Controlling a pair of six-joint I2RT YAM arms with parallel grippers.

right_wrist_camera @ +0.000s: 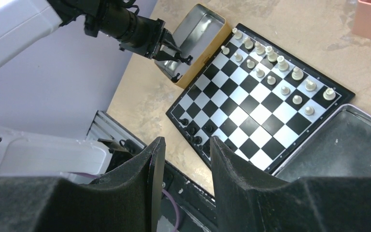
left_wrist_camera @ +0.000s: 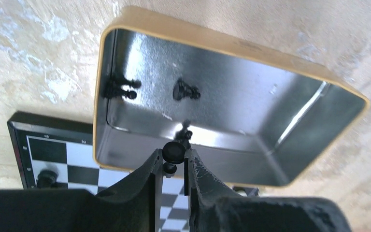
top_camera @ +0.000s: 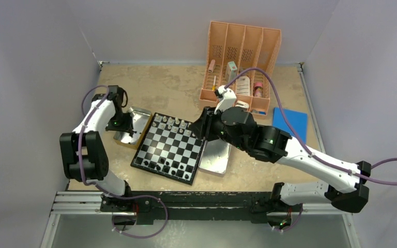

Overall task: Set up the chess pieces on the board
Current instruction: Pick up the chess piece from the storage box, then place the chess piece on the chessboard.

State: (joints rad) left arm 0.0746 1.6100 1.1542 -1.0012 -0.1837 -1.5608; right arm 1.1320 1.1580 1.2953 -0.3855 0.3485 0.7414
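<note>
Left gripper (left_wrist_camera: 174,162) clenched on black piece (left_wrist_camera: 174,151) above tin's (left_wrist_camera: 270,96) near rim. Right gripper (right_wrist_camera: 186,145) spread, holding nothing, over board's (right_wrist_camera: 251,118) far-right edge.

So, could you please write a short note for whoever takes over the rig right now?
Left fingers: shut on a black piece, held over the tin beside the board.
Right fingers: open, holding nothing.
Done: the white pieces stand in two rows on the board's far side; a few black ones stand on the near rows.
Left: place the held piece, then fetch the loose black pieces lying in the tin, at least three visible.
</note>
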